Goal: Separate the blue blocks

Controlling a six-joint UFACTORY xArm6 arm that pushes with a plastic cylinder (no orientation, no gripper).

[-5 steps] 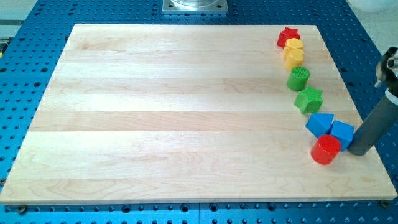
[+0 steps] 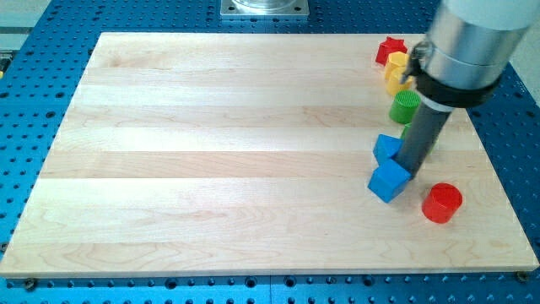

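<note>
**A:** Where do you find the blue blocks just now?

**B:** Look at the right half of the worktop [image 2: 211,152]. The blue cube [image 2: 388,181] sits nearer to you, and the other blue block [image 2: 386,148], whose shape you can't quite make out, lies just beyond it, farther away. They seem to meet at a corner, so you shouldn't count them as separated yet.

**A:** And my tip?

**B:** My tip [image 2: 411,169] is down on the board at the right of the pair, pressed against both, about where they meet. I'd judge it sits there to wedge between them and drive one off to the left.

**A:** What about the pincer, is it apart or together?

**B:** You have no pincer on this arm, only the rod, so nothing is clamped; it only touches the blue blocks.

**A:** Anything else close by?

**B:** The red cylinder [image 2: 441,203] stands near the cube's right, apart from it. Farther back, along the right edge, you'll see a green cylinder [image 2: 405,105], a yellow block [image 2: 394,74] partly hidden by the arm, and a red star [image 2: 389,49]. A push to the left looks safest, away from all of them.
</note>
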